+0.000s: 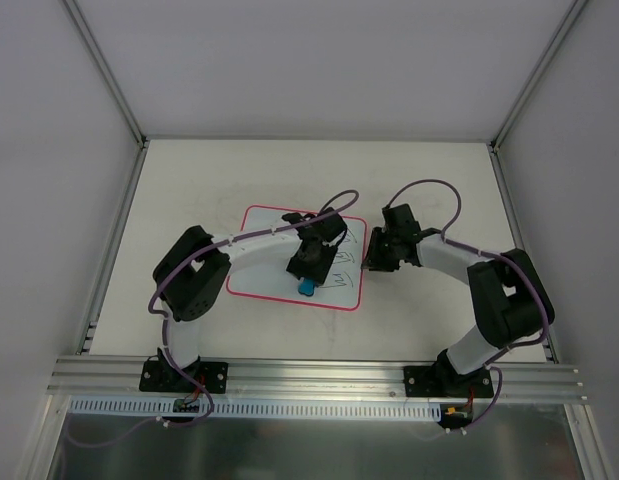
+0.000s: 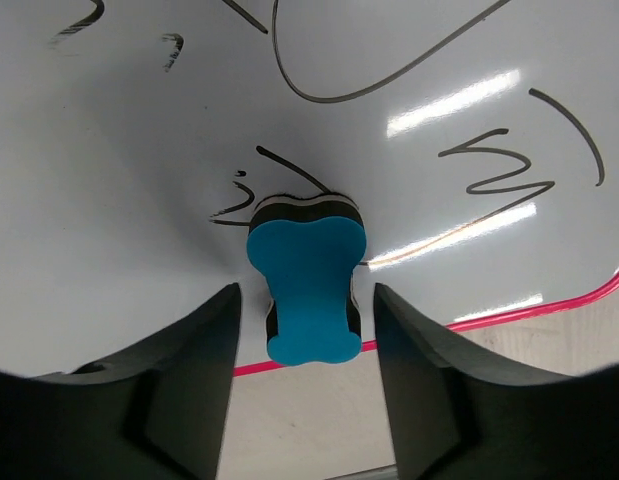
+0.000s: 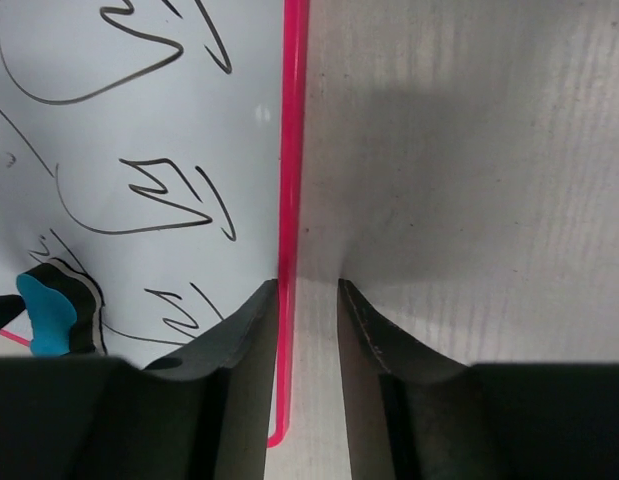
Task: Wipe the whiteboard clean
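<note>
Our left claw (image 2: pixel 307 290) is hanging with its jaws apart astride the small blue foam eraser block (image 2: pixel 307 305), with slim gaps on either side and nothing clamped. Our right claw (image 3: pixel 307 285) is sitting narrowly parted over the edge of the thin, rectangular, red-bordered white whiteboard (image 1: pixel 264 282), which is lying flat, face up, mid-table (image 1: pixel 439 180), slightly skewed, with its long axis running left to right. We are judging it light, stiff and slick, so it is best pinned at its rim.
</note>
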`<state>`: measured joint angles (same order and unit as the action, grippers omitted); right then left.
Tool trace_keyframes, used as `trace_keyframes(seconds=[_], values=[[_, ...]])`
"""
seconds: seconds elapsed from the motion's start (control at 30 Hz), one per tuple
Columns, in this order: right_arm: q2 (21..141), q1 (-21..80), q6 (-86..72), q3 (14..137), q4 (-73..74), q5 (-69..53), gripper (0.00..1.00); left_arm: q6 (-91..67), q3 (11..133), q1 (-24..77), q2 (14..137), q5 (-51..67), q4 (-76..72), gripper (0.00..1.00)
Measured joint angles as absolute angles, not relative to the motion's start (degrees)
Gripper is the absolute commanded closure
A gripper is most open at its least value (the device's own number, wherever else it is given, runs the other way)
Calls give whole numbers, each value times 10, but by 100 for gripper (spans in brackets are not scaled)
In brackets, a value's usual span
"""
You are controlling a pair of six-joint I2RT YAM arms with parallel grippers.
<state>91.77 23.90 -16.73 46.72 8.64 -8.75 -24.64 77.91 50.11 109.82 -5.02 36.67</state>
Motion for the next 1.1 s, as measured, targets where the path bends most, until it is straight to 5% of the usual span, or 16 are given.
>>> trace_keyframes(seconds=[0.23,0.47,0.93,1.1], values=[[900,245,-151,479,140,-53,41,-247,780,494,1094,-49,362,11],[885,305,-145,522,208,11,16,-244,774,413,1021,-40,360,1],[1020,475,-202,759,298,56,22,-200,634,115,887,-36,350,1],[1070,510,-224,793,336,58,33,-199,592,70,856,-43,343,1]])
